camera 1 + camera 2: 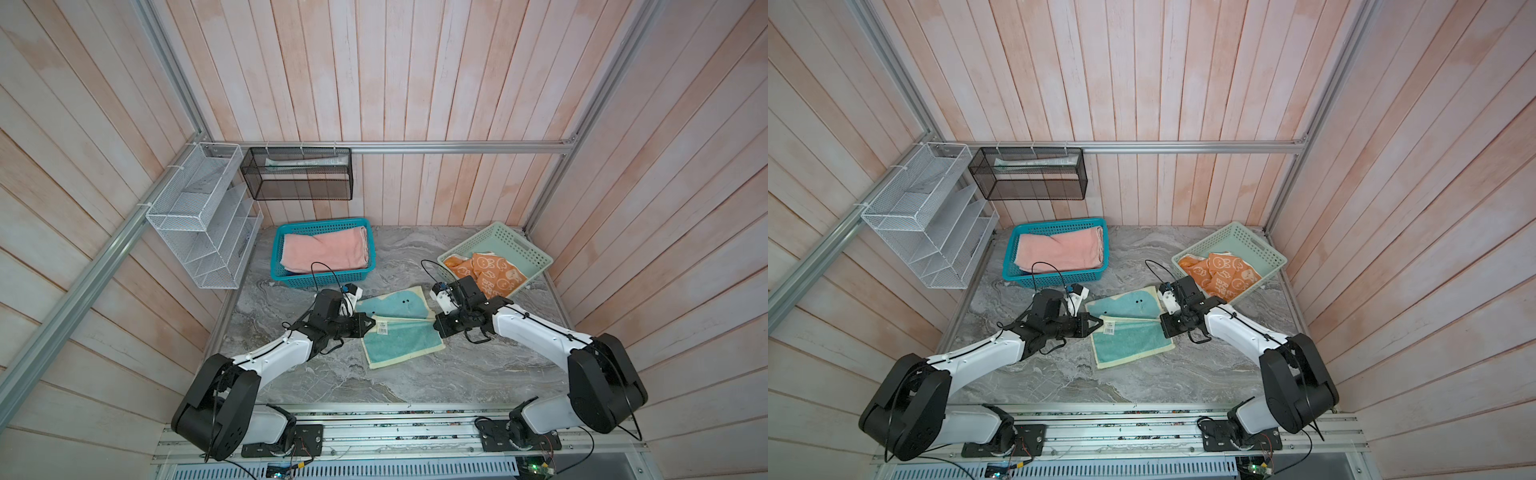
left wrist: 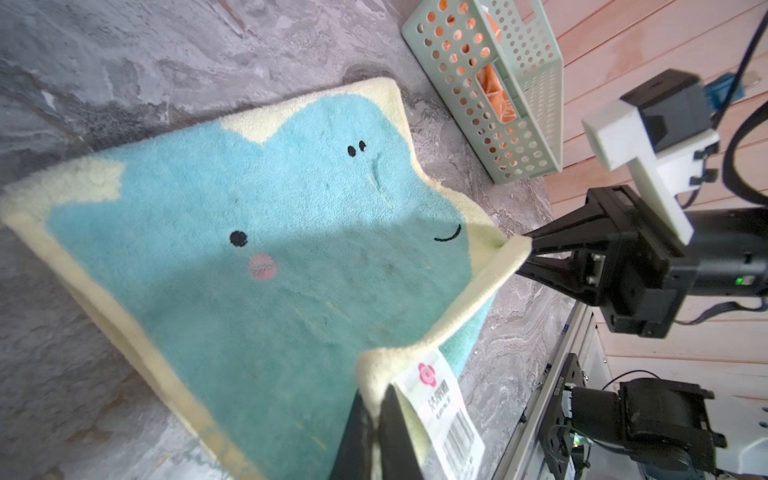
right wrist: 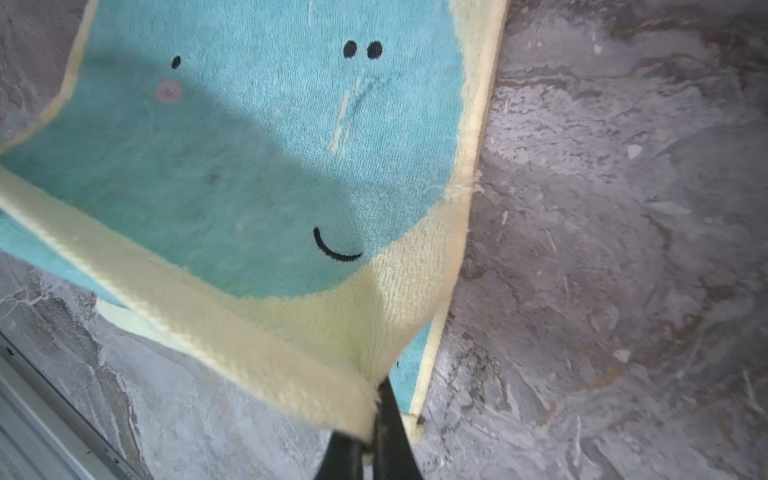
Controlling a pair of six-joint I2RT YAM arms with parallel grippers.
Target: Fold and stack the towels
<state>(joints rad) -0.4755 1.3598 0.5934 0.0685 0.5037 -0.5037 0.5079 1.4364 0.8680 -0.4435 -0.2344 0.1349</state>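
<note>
The pale yellow towel with the teal pattern (image 1: pixel 395 305) (image 1: pixel 1128 305) lies mid-table with its smiling face up at the far half. Its other edge is lifted and being brought toward the front over the flat near half, showing a white tag (image 2: pixel 444 399). My left gripper (image 1: pixel 371 323) (image 2: pixel 376 401) is shut on the tagged corner. My right gripper (image 1: pixel 434 322) (image 3: pixel 376 401) is shut on the opposite corner of that edge, and the cloth hangs between them. The salmon pink towel (image 1: pixel 324 251) lies in the teal basket (image 1: pixel 322 283). An orange rabbit towel (image 1: pixel 494 272) lies crumpled in the pale green tray (image 1: pixel 505 237).
A white wire rack (image 1: pixel 199 216) and a black mesh basket (image 1: pixel 297 174) hang on the back-left walls. A metal rail (image 1: pixel 374 409) runs along the table's front edge. Wooden walls close in both sides.
</note>
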